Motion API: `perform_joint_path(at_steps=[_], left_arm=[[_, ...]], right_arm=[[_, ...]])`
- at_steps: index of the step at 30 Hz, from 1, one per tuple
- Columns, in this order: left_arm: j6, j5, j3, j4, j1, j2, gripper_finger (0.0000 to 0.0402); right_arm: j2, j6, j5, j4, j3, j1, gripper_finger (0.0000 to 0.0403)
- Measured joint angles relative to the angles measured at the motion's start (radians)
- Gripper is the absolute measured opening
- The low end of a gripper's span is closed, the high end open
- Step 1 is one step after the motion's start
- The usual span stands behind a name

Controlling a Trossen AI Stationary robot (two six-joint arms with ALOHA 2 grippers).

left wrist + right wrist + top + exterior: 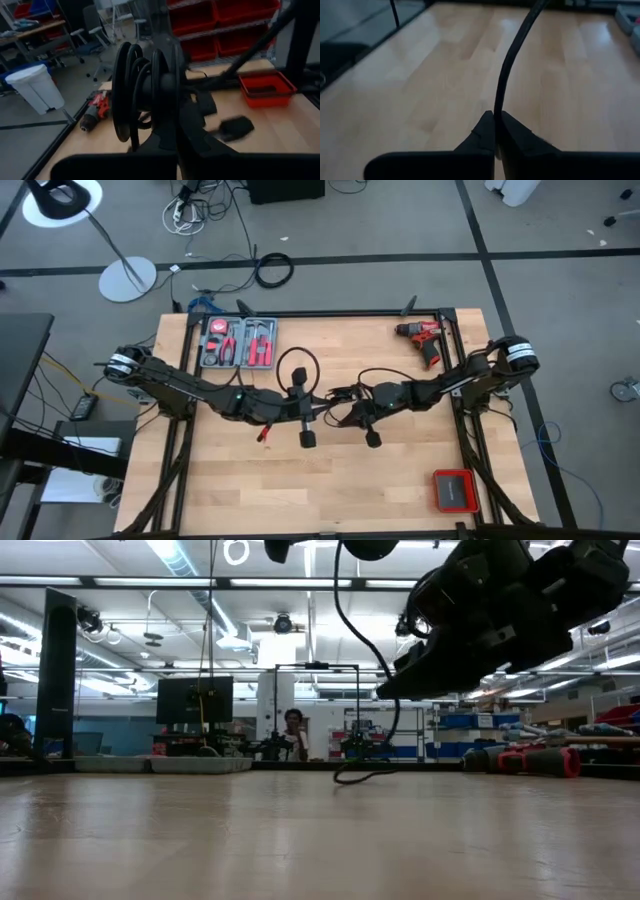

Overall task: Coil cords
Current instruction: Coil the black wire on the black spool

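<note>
Table is mostly bare wood. Cord sits mid-table, well left of the drill, partly looped. Left gripper is clamped on the coiled turns, right gripper just beside it is pinched tight on the free strand, which runs away from its jaws
</note>
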State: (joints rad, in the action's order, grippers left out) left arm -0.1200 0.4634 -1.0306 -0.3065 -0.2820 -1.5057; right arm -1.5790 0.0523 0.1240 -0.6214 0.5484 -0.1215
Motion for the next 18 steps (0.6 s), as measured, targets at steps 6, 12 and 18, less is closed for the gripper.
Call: perform_joint_path(at_steps=[6, 12, 18], left_arm=[[0.058, -0.004, 0.0, 0.144, -0.005, 0.042, 0.0], [0.155, -0.049, 0.0, 0.294, -0.005, 0.067, 0.0], [0.197, -0.068, 0.0, 0.371, -0.008, 0.067, 0.0]], right_arm=[[0.092, 0.03, -0.012, 0.174, 0.0, 0.0, 0.0004], [0.185, 0.06, -0.038, 0.281, 0.0, 0.0, 0.0004], [0.254, 0.096, -0.056, 0.413, 0.0, 0.0, 0.0004]])
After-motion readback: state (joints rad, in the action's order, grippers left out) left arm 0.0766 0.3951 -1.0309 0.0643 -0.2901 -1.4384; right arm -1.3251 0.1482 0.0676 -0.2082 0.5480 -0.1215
